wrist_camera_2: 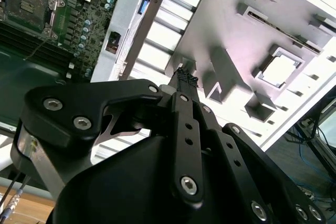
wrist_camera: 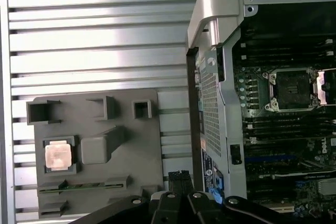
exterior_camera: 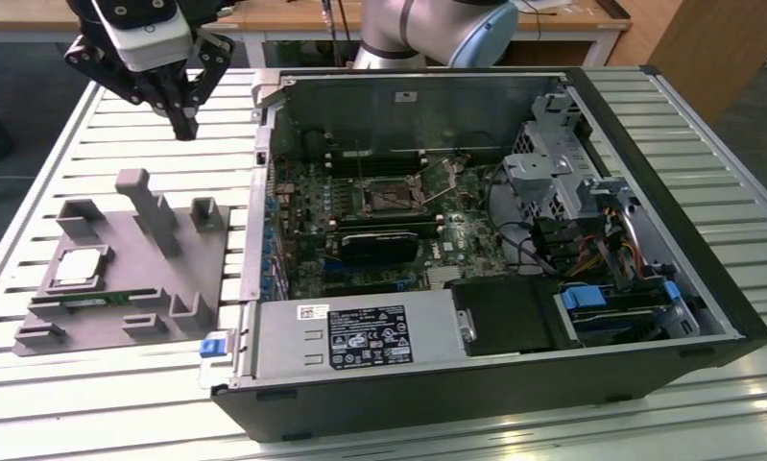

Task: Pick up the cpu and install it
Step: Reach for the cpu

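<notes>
Silver metal tops the cpu (exterior_camera: 79, 267), which lies flat in a square pocket of a grey moulded holder (exterior_camera: 210, 261) at the left of the exterior view's frame. Just below that pocket in the frame, a narrow green memory stick (exterior_camera: 95, 301) sits in a slot of the same holder. The holder rests on a pale slatted table (exterior_camera: 50, 134), beside an open computer case (exterior_camera: 512, 384) that lies on its side and takes up the middle and right of the frame. Inside the case is the green motherboard (exterior_camera: 309, 206), and near its middle the square processor socket (exterior_camera: 390, 200) stands uncovered, with a black cooler (exterior_camera: 376, 245) just below it in the frame. The gripper (exterior_camera: 184, 130) hangs in the upper left of the frame, above the bare slats beyond the holder's far edge and near the case's corner. It is well apart from the cpu and touches nothing. Its black fingers (exterior_camera: 186, 113) point down and are pressed together at the tips, with nothing between them. In both wrist views the tips meet in one dark point, and the cpu sits in its pocket past them, its top catching the light in the first wrist view.
</notes>
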`<move>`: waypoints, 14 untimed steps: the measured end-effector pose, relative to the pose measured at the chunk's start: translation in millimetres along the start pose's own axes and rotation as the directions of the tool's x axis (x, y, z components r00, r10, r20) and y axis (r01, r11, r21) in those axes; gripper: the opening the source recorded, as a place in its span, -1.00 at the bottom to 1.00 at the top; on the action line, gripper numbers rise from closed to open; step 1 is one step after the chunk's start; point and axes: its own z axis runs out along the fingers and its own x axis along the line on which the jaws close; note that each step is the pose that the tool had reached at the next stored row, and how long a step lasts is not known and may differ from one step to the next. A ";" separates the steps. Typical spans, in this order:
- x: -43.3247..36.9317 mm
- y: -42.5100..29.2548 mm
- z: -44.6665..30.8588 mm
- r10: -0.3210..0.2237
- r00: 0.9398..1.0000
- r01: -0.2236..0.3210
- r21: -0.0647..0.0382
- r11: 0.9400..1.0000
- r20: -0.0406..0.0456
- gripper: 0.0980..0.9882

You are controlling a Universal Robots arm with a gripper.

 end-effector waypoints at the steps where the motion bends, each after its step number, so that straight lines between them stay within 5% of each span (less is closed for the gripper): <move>1: 0.6 -0.1 0.0 0.000 1.000 0.000 0.000 1.000 0.000 -0.98; 14: 10.2 -0.8 0.9 0.000 1.000 0.000 0.000 1.000 0.000 -0.98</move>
